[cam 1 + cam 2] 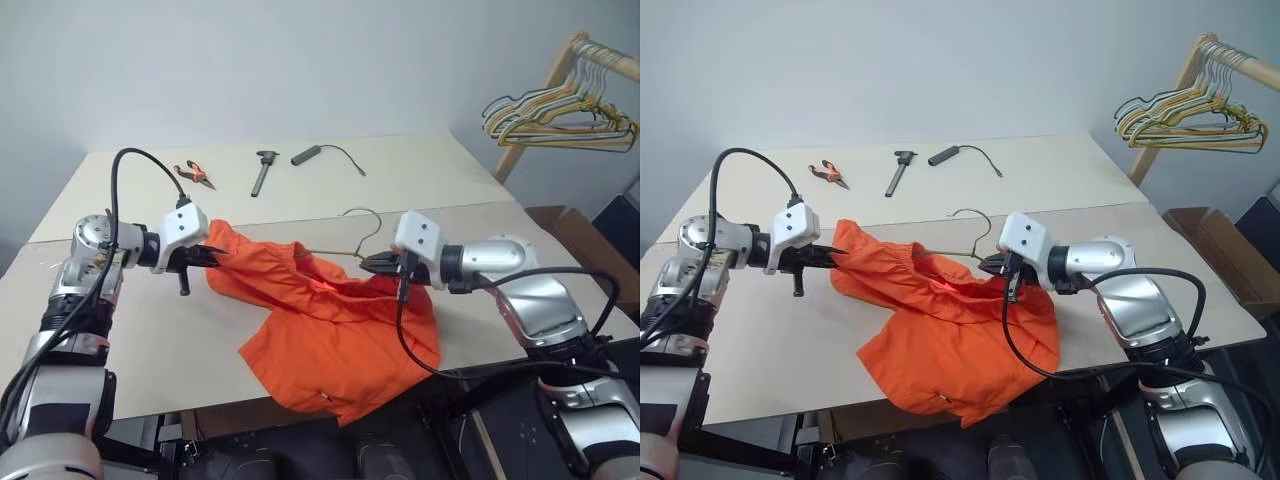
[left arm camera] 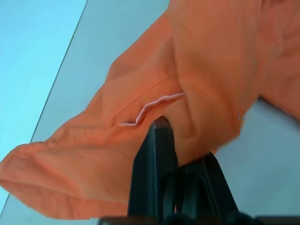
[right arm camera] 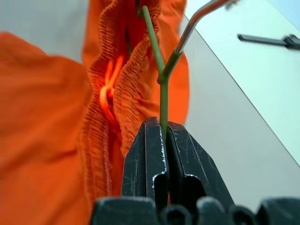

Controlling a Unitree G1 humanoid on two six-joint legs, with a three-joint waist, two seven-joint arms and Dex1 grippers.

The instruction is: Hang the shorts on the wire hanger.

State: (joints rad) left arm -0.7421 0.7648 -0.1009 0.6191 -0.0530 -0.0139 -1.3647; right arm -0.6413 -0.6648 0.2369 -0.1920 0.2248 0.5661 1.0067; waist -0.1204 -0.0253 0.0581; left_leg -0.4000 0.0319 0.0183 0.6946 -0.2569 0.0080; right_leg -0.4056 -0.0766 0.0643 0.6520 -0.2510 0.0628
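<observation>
1. On the far side of the pale table, well apart from the work, lie orange-handled pliers, a dark caliper-like tool and a thin black cable with a cylindrical end (none of them touching the fabric).
2. At far right, a wooden rack carries a bunch of yellowish and dark hangers; a brown cardboard box sits beyond the table's right edge.
3. The shorts sprawl across the near middle of the table, their near hem drooping over the table's near edge, the upper part lifted between both arms.
4. The left gripper has its fingers pinched together on the left end of the orange cloth.
5. The right gripper has its fingers clamped on the wire hanger, just beside the gathered waistband; the hanger's hook curves up between the arms, its lower wire running into the fabric.
</observation>
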